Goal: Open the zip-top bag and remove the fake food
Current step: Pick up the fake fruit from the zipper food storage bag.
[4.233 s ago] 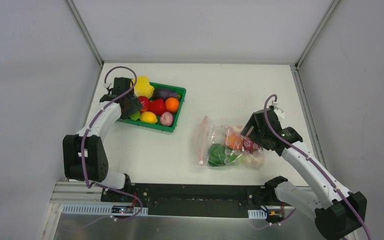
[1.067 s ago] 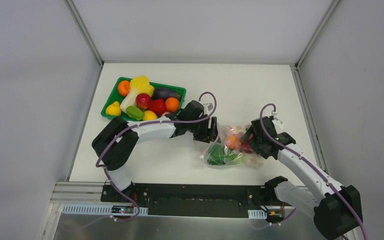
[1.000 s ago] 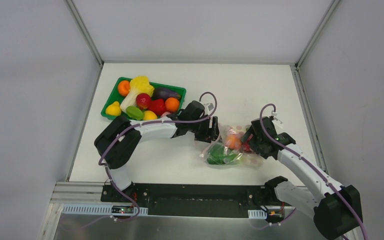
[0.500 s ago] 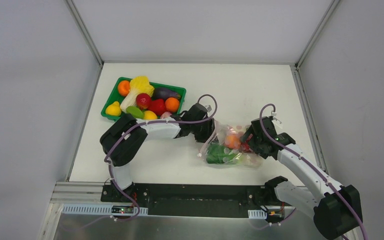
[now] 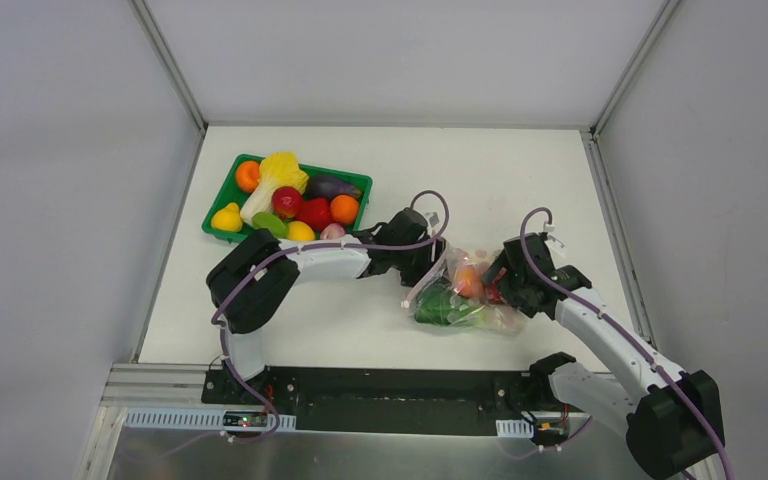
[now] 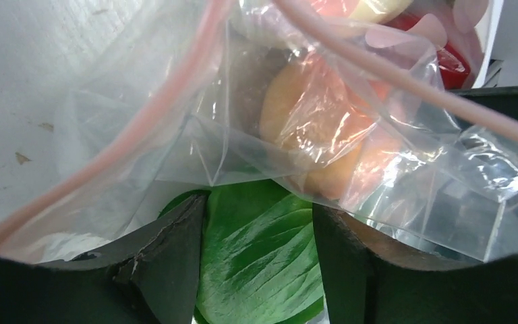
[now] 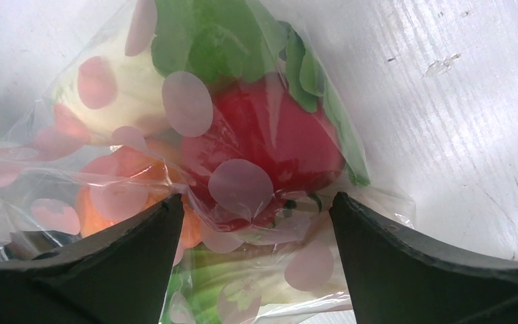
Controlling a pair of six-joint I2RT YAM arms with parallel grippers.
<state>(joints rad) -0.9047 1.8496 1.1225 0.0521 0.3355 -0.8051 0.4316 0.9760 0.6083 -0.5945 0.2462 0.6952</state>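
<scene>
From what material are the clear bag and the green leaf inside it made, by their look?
The clear soft zip-top bag: thin glossy plastic film, judging by creases and bright glare. The green leaf: probably moulded plastic, since its ribbed surface shines smoothly; a softer material cannot be excluded.

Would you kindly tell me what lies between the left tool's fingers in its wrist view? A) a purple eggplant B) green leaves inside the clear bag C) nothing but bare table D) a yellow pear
B: in the left wrist view, green leaves show between the left tool fingers, within the zip-top bag.
</scene>
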